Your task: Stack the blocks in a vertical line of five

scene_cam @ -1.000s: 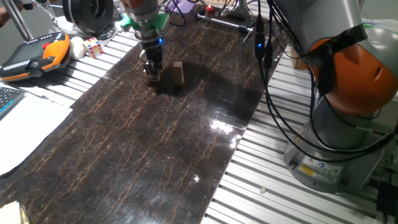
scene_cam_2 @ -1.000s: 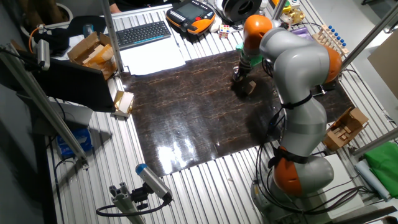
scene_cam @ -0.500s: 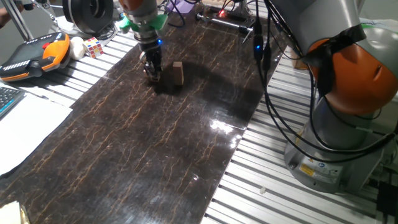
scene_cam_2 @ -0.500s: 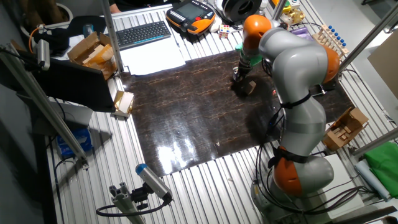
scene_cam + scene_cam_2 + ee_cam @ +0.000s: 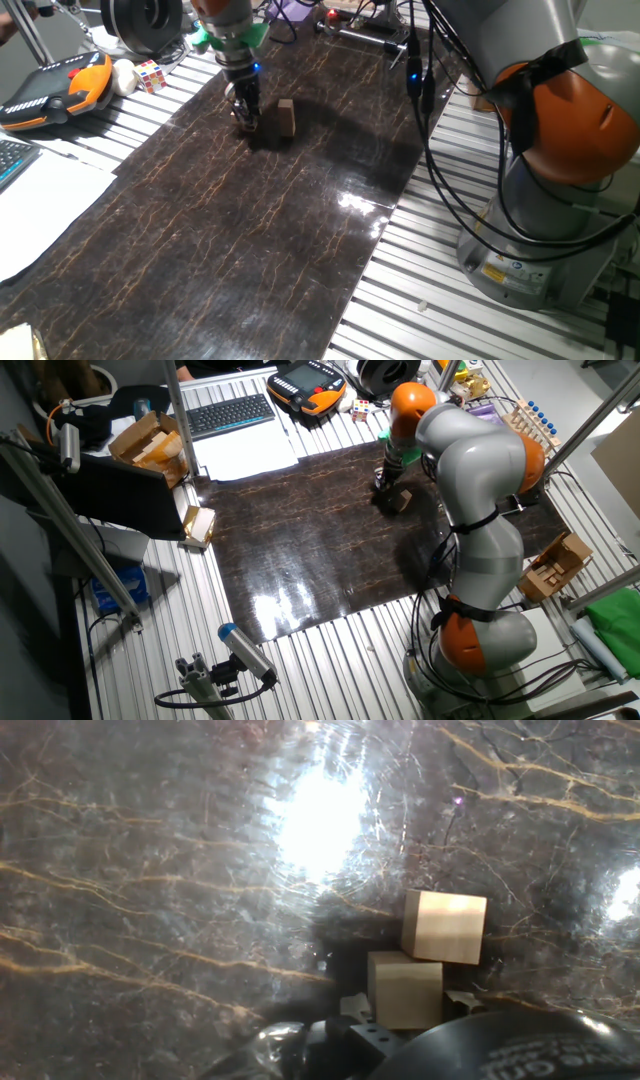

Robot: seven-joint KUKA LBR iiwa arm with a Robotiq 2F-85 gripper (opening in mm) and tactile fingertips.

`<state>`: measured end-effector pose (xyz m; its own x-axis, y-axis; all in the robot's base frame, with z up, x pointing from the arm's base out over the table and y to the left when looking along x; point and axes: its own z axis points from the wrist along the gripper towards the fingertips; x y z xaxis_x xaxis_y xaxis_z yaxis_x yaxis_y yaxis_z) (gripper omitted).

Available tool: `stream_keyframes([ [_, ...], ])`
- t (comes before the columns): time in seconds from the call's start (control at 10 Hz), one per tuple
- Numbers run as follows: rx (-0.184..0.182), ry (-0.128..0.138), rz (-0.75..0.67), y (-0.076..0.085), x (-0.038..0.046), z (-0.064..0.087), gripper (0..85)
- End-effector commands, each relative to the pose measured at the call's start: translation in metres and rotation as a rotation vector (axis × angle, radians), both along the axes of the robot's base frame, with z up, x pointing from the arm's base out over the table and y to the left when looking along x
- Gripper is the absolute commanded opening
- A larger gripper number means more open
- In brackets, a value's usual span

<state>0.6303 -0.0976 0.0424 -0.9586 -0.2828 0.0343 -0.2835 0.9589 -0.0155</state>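
Note:
My gripper [image 5: 246,121] is down at the dark marbled mat [image 5: 250,240], near its far left part. In the hand view a light-tan block [image 5: 404,988] sits between the fingers [image 5: 357,1012], which close on its two sides. Just beyond it stands another block [image 5: 445,926], touching or nearly touching the first at one corner. From the fixed view a third block [image 5: 286,117] stands right of the gripper and looks taller than wide; whether it is one cube or a stack I cannot tell. The other fixed view shows the gripper [image 5: 384,487] beside the same block [image 5: 401,501].
A Rubik's cube [image 5: 150,75] and an orange teach pendant [image 5: 55,92] lie left of the mat on the slatted table. White paper [image 5: 40,200] lies at the near left. The arm's base [image 5: 560,170] and hanging cables [image 5: 425,90] are to the right.

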Motion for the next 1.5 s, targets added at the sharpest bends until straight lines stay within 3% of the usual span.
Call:
stream_keyframes([
  [0.0,0.0,0.002,0.003,0.0,0.0,0.0,40.0],
  [0.2,0.003,0.008,0.004,0.001,-0.0002,0.0,32.0],
  [0.3,0.001,0.008,0.0,0.001,-0.0008,0.003,35.0],
  [0.5,-0.019,0.018,-0.008,0.001,-0.0068,0.024,34.7],
  [0.9,-0.057,0.041,-0.042,0.002,-0.0385,0.084,33.0],
  [1.1,-0.061,0.042,-0.049,0.003,-0.0461,0.094,32.3],
  [1.4,-0.059,0.044,-0.047,0.002,-0.0475,0.096,32.0],
])
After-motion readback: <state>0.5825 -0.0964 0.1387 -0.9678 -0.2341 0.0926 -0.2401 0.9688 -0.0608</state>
